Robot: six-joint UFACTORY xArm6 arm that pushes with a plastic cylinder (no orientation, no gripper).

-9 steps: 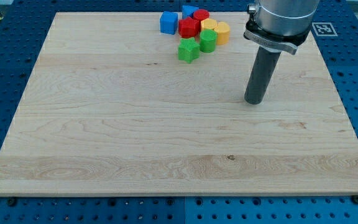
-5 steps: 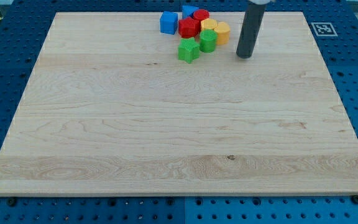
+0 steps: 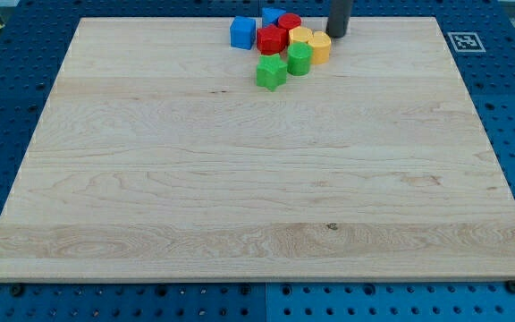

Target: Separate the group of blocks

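Observation:
A tight group of blocks sits near the top edge of the wooden board (image 3: 240, 179). It holds a blue cube (image 3: 242, 32), a second blue block (image 3: 272, 15), a red block (image 3: 271, 39), a red cylinder (image 3: 290, 21), a yellow block (image 3: 301, 36), a yellow cylinder (image 3: 319, 46), a green cylinder (image 3: 299, 59) and a green star (image 3: 272, 72). My tip (image 3: 337, 34) stands just right of and above the yellow cylinder, close to it; I cannot tell whether it touches.
A black and white marker tag (image 3: 466, 41) lies on the blue perforated table (image 3: 508, 134) past the board's top right corner.
My tip has moved from the board's right middle up and left to the top edge beside the yellow cylinder. The blocks have not moved.

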